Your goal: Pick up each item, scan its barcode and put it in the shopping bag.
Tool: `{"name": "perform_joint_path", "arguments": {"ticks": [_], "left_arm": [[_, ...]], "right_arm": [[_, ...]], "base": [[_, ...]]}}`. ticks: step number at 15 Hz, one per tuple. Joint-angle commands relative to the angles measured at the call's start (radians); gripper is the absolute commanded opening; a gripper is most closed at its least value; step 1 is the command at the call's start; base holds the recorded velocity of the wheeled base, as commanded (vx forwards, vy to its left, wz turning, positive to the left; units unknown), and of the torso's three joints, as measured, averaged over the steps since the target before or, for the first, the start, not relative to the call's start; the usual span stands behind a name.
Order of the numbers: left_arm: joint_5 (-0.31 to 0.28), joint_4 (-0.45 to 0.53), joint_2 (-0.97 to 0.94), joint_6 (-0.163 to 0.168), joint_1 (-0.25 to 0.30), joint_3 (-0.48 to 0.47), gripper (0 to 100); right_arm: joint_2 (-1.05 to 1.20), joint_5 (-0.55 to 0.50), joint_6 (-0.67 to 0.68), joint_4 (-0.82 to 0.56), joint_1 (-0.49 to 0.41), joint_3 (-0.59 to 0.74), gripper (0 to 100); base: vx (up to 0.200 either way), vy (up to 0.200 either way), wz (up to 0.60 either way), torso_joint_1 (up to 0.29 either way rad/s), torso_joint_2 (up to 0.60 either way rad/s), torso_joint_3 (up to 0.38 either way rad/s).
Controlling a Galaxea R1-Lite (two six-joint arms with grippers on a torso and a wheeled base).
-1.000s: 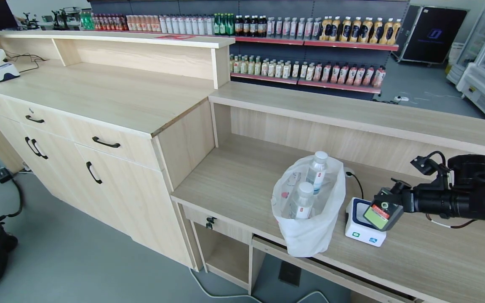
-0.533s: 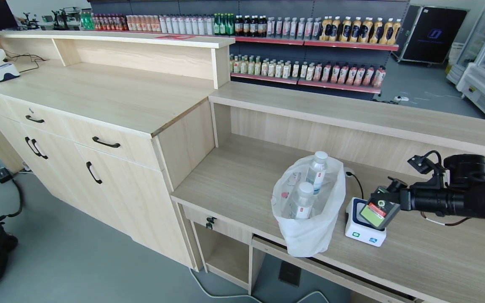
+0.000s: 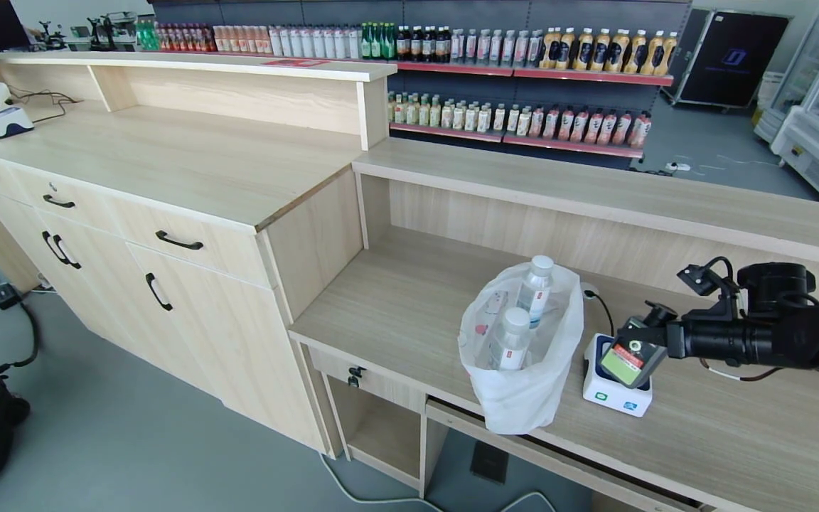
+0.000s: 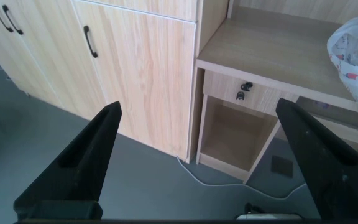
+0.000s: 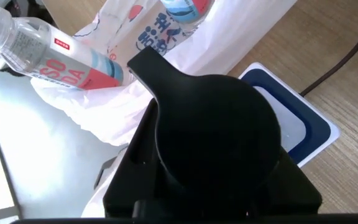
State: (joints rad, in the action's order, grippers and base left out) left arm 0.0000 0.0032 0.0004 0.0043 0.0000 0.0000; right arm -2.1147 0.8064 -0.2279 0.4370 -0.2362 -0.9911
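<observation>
A white plastic shopping bag (image 3: 523, 387) stands open on the lower counter with two clear bottles (image 3: 536, 288) upright inside. Just right of it sits a white and blue barcode scanner (image 3: 612, 398). My right gripper (image 3: 648, 343) is shut on a small dark item (image 3: 630, 361) with a green and red label, held over the scanner, near the bag's rim. In the right wrist view the dark item (image 5: 216, 143) hides most of the scanner (image 5: 303, 127), with the bag (image 5: 104, 106) and a bottle (image 5: 48, 56) beyond. My left gripper (image 4: 197, 109) hangs open over the floor beside the counter, holding nothing.
The lower counter (image 3: 395, 313) is backed by a raised ledge (image 3: 594, 192). A black cable (image 3: 603, 306) runs from the scanner to the back wall. A taller cabinet (image 3: 168, 171) stands to the left. Drink shelves (image 3: 523, 71) line the room behind.
My right gripper has carried the item a little to the left, closer to the bag and further over the scanner. The bag and bottles have not moved.
</observation>
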Motion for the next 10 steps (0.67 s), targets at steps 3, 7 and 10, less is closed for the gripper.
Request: {"name": "perform_joint_path", "arguments": {"ticks": [3,7,10], "left_arm": [[0.0,0.0,0.0,0.0,0.0,0.0,100],[0.0,0.0,0.0,0.0,0.0,0.0,100],[0.0,0.0,0.0,0.0,0.0,0.0,100]], "right_arm": [[-0.027,-0.003,-0.034,0.0,0.001,-0.006,0],[-0.047,-0.001,-0.033,0.04,0.008,0.0,0],[-0.057,0.0,-0.028,0.054,0.017,-0.004,0]], "base": [[0.0,0.0,0.0,0.0,0.0,0.0],[0.0,0.0,0.0,0.0,0.0,0.0],[0.0,0.0,0.0,0.0,0.0,0.0]]}}
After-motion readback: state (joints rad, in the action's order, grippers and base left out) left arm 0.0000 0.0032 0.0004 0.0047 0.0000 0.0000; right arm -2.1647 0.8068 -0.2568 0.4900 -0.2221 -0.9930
